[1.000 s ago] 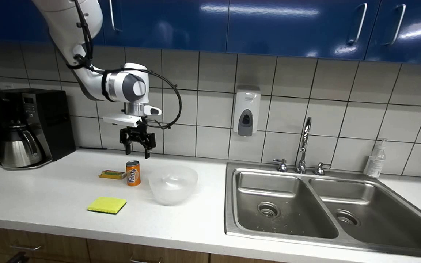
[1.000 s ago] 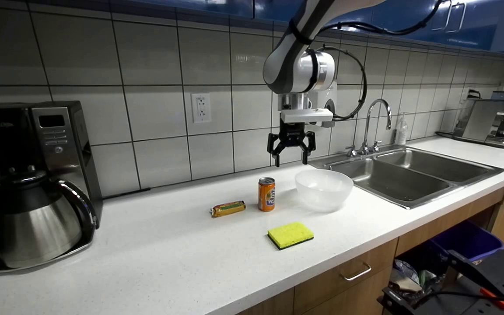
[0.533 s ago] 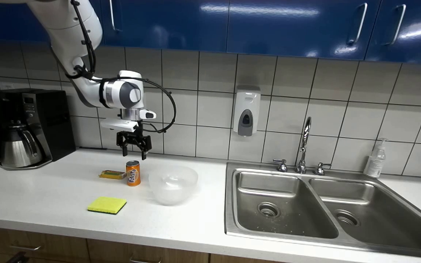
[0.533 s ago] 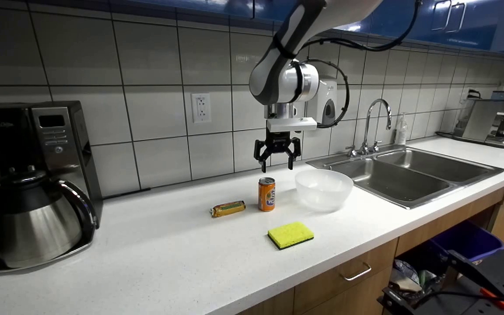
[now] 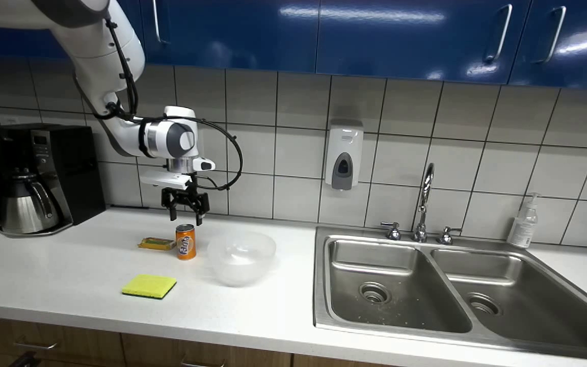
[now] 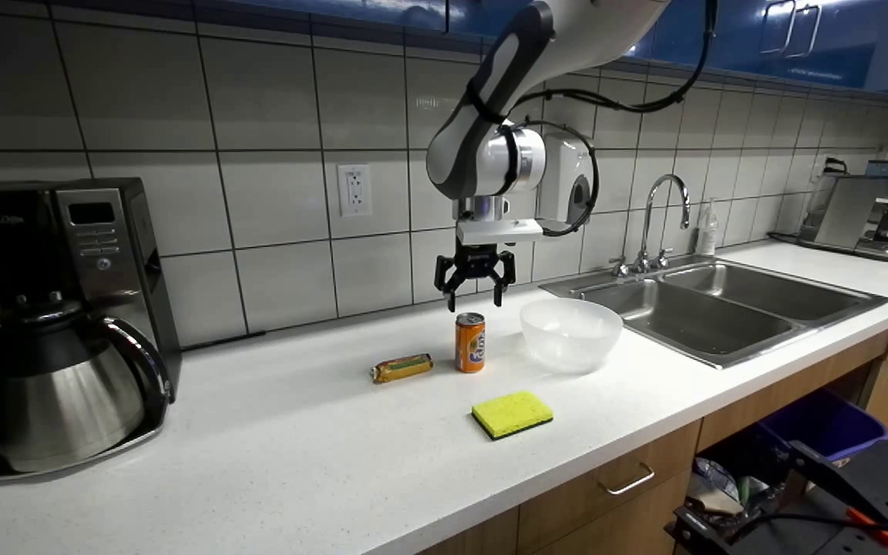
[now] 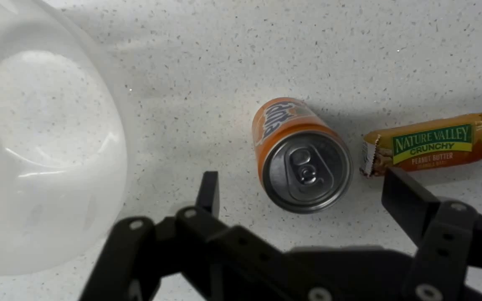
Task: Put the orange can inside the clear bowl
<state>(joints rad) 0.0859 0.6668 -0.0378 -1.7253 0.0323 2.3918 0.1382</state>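
The orange can stands upright on the white counter, in both exterior views [image 5: 185,243] [image 6: 469,344]. In the wrist view its silvery top [image 7: 303,167] faces me. The clear bowl, whitish and see-through, stands a short gap beside the can [image 5: 241,262] [image 6: 571,339]. Part of the bowl [image 7: 52,209] shows at the left of the wrist view, cut off by the edge. My gripper [image 5: 186,219] [image 6: 475,304] is open and empty, pointing down just above the can. In the wrist view the fingers [image 7: 301,188] lie to either side of the can's top, not touching it.
A wrapped granola bar [image 6: 402,368] [image 7: 431,144] lies close beside the can, near one finger in the wrist view. A yellow-green sponge [image 6: 512,414] lies nearer the counter's front edge. A coffee maker [image 5: 49,178] and a steel sink [image 5: 319,285] flank the area; a tiled wall stands behind.
My gripper has moved down and sideways, away from the bowl's side, to just above the can. It stays open. The can, bowl, bar and sponge have not moved.
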